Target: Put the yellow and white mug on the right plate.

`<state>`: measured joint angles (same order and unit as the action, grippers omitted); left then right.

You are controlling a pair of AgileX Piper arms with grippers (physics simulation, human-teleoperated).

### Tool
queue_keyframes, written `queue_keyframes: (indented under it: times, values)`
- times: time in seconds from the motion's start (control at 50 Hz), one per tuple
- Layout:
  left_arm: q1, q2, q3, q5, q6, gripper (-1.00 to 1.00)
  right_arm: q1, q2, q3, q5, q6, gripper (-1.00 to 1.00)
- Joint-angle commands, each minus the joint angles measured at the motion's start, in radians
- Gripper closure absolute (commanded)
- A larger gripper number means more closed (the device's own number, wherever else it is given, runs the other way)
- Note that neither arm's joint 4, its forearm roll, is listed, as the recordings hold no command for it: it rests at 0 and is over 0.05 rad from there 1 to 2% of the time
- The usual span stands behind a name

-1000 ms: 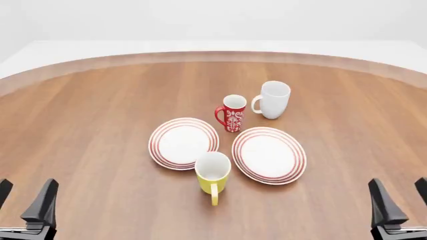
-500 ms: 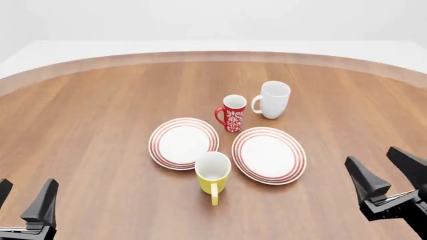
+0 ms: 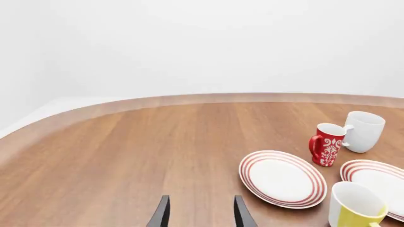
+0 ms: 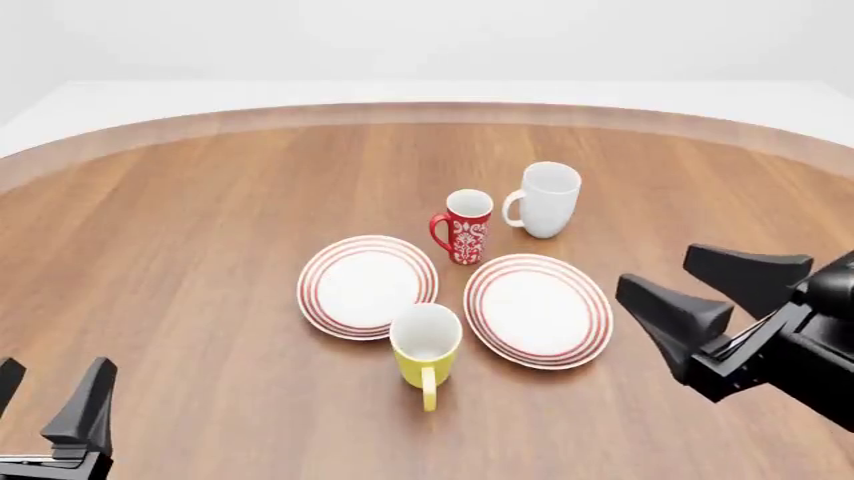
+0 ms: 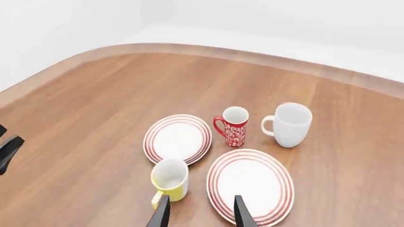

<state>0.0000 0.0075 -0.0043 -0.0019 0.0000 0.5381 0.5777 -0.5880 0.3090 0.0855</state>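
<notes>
The yellow and white mug (image 4: 426,348) stands upright near the table's front, its handle pointing toward the arms, between and just in front of the two ringed plates. The right plate (image 4: 538,310) lies bare beside it. My right gripper (image 4: 657,272) hovers open just right of that plate, its fingers pointing left toward the plate. In the right wrist view the right gripper (image 5: 200,204) frames the mug (image 5: 170,178) and the right plate (image 5: 251,186). My left gripper (image 4: 51,388) stays open at the front left corner, far from the mug (image 3: 353,209).
A look-alike left plate (image 4: 367,287) lies bare left of the right one. Behind the plates stand a red white-patterned mug (image 4: 463,227) and a larger white mug (image 4: 545,200). The table's curved far edge (image 4: 427,112) runs across the back.
My right gripper has risen from the front right corner and swung forward and left, close to the right plate. The left gripper and the mugs have not moved.
</notes>
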Motion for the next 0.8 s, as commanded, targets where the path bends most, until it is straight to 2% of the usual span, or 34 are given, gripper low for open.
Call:
queue_keyframes:
  times: [0.02, 0.1, 0.12, 0.4, 0.46, 0.48, 0.5, 0.52, 0.56, 0.62, 0.64, 0.66, 0.76, 0.78, 0.8]
  values:
    - [0.000, 0.000, 0.000, 0.000, 0.000, -1.00, 0.093, 0.091, -0.092, 0.032, 0.060, -1.00]
    - [0.000, 0.000, 0.000, 0.000, 0.000, -1.00, 0.122, 0.125, -0.101, 0.022, 0.059, -1.00]
    - [0.000, 0.000, 0.000, 0.000, 0.000, -1.00, 0.120, 0.127, -0.103, 0.023, 0.043, -1.00]
    - [0.000, 0.000, 0.000, 0.000, 0.000, -1.00, 0.109, 0.126, -0.114, 0.022, 0.045, -1.00]
    - [0.000, 0.000, 0.000, 0.000, 0.000, -1.00, 0.127, 0.166, -0.147, 0.011, 0.069, -1.00]
    - [0.000, 0.000, 0.000, 0.000, 0.000, -1.00, 0.119, 0.172, -0.154, 0.010, 0.103, -1.00]
    - [0.000, 0.000, 0.000, 0.000, 0.000, -1.00, 0.125, 0.185, -0.166, 0.011, 0.093, -1.00]
    - [0.000, 0.000, 0.000, 0.000, 0.000, -1.00, 0.128, 0.191, -0.170, 0.011, 0.117, -1.00]
    - [0.000, 0.000, 0.000, 0.000, 0.000, -1.00, 0.132, 0.197, -0.173, 0.010, 0.122, -1.00]
    - [0.000, 0.000, 0.000, 0.000, 0.000, -1.00, 0.129, 0.232, -0.178, 0.005, 0.177, -1.00]
    - [0.000, 0.000, 0.000, 0.000, 0.000, -1.00, 0.155, 0.260, -0.183, 0.004, 0.186, -1.00]
    - [0.000, 0.000, 0.000, 0.000, 0.000, -1.00, 0.159, 0.275, -0.190, 0.007, 0.168, -1.00]
    - [0.000, 0.000, 0.000, 0.000, 0.000, -1.00, 0.157, 0.302, -0.211, 0.020, 0.187, -1.00]
    - [0.000, 0.000, 0.000, 0.000, 0.000, -1.00, 0.166, 0.317, -0.213, 0.025, 0.215, -1.00]
    - [0.000, 0.000, 0.000, 0.000, 0.000, -1.00, 0.171, 0.330, -0.218, 0.030, 0.217, -1.00]
